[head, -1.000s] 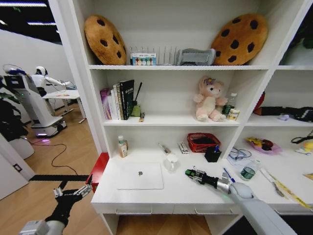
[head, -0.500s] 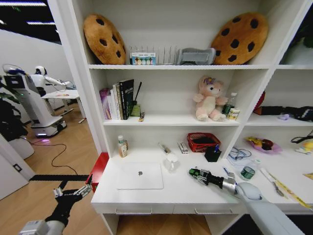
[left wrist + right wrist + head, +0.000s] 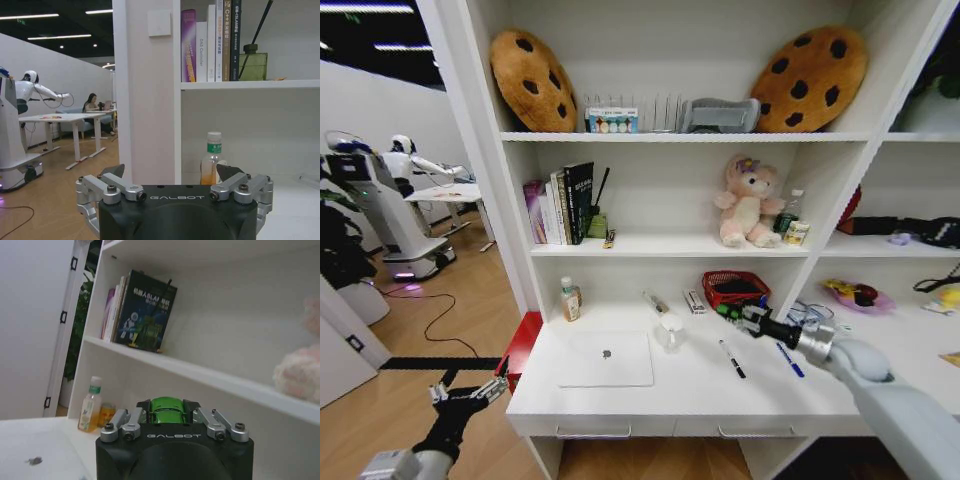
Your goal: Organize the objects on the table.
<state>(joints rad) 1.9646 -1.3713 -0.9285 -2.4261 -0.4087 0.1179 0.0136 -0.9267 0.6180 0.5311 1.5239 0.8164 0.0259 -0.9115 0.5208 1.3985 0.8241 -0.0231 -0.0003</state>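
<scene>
The right gripper (image 3: pixel 732 314) hangs above the back of the desk (image 3: pixel 680 395), just in front of the red basket (image 3: pixel 734 289), with its fingers pinched on a small green object (image 3: pixel 166 411) that sits squarely between them in the right wrist view. The object looks light, hard and smooth, so it could slip or twist if squeezed off-centre; a hold across its middle, as now, seems the safest. Below the arm, 2 pens lie loose on the desk, a black pen (image 3: pixel 731 358) and a blue pen (image 3: pixel 788 359), near each other but apart. Both look thin, stiff and apt to roll, and each is probably best taken across the middle of its barrel. The silver laptop (image 3: pixel 607 360) lies closed and flat near the front left of the desk; it is likely the heaviest and most delicate item, with only its thin edges to grasp. The left gripper (image 3: pixel 468 394) is parked low beside the desk's left end, its fingers spread and empty.
</scene>
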